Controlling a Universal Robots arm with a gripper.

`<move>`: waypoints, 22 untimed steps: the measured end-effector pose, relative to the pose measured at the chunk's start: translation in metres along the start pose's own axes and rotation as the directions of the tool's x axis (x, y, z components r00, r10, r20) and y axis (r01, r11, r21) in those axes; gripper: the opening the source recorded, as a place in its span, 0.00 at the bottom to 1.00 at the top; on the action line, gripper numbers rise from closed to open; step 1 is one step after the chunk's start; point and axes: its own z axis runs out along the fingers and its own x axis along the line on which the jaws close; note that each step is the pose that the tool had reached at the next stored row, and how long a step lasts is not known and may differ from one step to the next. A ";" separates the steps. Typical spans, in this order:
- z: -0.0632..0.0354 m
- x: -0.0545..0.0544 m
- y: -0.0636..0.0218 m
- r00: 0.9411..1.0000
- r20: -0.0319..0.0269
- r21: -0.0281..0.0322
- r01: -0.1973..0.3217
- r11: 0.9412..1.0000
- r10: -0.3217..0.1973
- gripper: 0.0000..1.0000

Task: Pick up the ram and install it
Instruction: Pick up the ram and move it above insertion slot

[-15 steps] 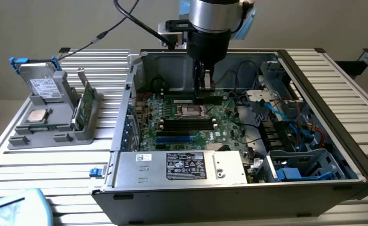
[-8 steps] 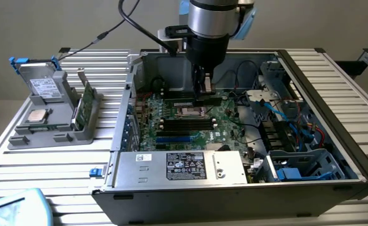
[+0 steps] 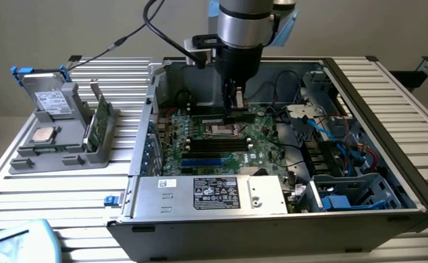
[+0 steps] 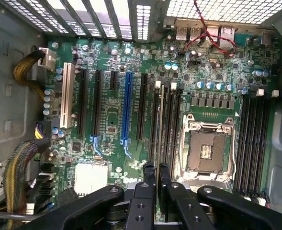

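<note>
A ribbed metal tabletop (image 3: 53, 192) is seen before a plain beige wall (image 3: 68, 27). One open computer case (image 3: 272, 235) is laid on it, and one robot arm (image 3: 242, 27) is lowered into that case. One green motherboard (image 4: 112, 115) is exposed inside, with one blue slot (image 4: 127, 108), one white slot (image 4: 65, 96) and one empty processor socket (image 4: 207, 151). One grey holder (image 3: 53, 159) is set at the exterior view's left, carrying one drive (image 3: 51, 101), one green card (image 3: 100, 118) and one processor chip (image 3: 46, 134). The ram (image 4: 158, 124), seen edge-on, is clamped in the gripper (image 4: 156, 175) over the slots beside the socket.
</note>
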 end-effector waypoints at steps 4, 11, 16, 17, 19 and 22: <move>0.0070 -0.002 -0.0002 1.000 -0.003 0.000 0.000 1.000 0.000 0.15; 0.0198 -0.003 0.0046 1.000 -0.010 -0.001 -0.002 1.000 0.002 0.15; 0.0279 -0.003 0.0062 1.000 -0.016 -0.002 -0.004 1.000 0.004 0.15; 0.0291 -0.003 0.0062 1.000 -0.017 -0.003 -0.005 1.000 0.004 0.15; 0.0314 -0.004 0.0062 1.000 -0.020 -0.005 -0.006 1.000 0.006 0.15; 0.0342 -0.005 0.0060 1.000 -0.027 -0.009 -0.011 1.000 0.010 0.15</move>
